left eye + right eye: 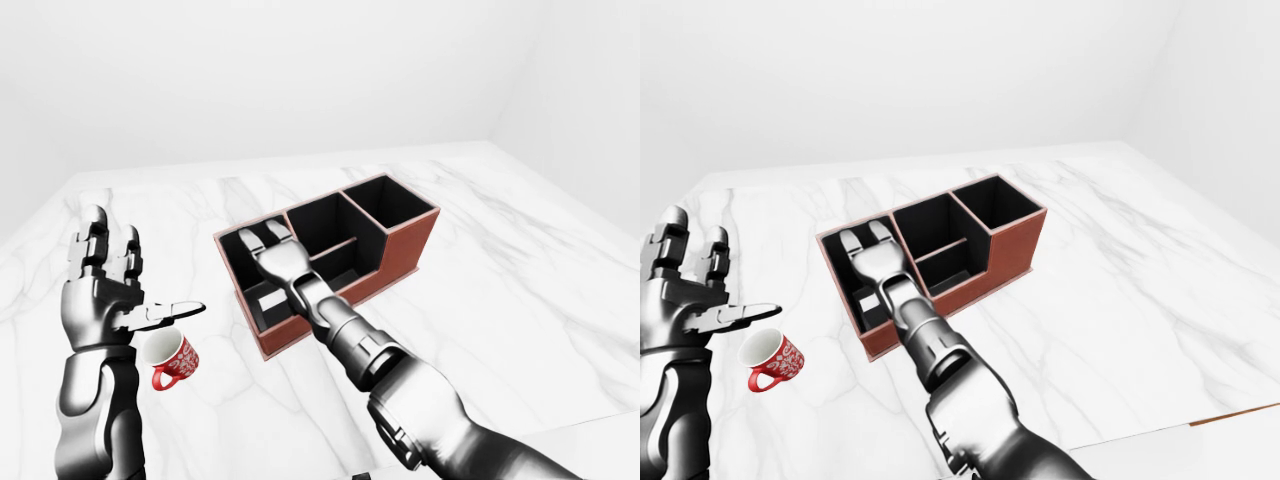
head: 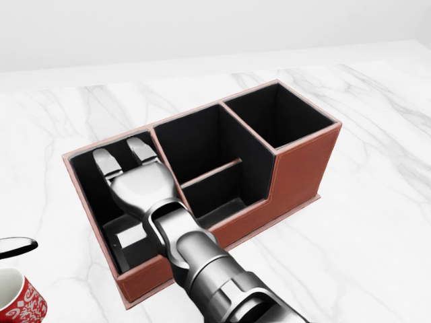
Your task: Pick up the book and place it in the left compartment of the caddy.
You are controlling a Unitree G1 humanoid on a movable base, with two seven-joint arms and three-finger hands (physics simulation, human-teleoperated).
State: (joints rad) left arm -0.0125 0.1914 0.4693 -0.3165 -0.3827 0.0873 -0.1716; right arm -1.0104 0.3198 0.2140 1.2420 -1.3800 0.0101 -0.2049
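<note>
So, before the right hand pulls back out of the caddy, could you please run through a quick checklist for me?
1. Book lies in the left compartment of the caddy: ok.
2. Right hand has let go, fingers spread above the book: ok.
3. Book lies fully flat on the compartment floor: cannot tell, the arm hides part of it.
4. Path up and out is free of the caddy's divider: ok.
5. Left hand is open, raised well away from the caddy: ok.
6. Red mug stands apart from the caddy: ok.
</note>
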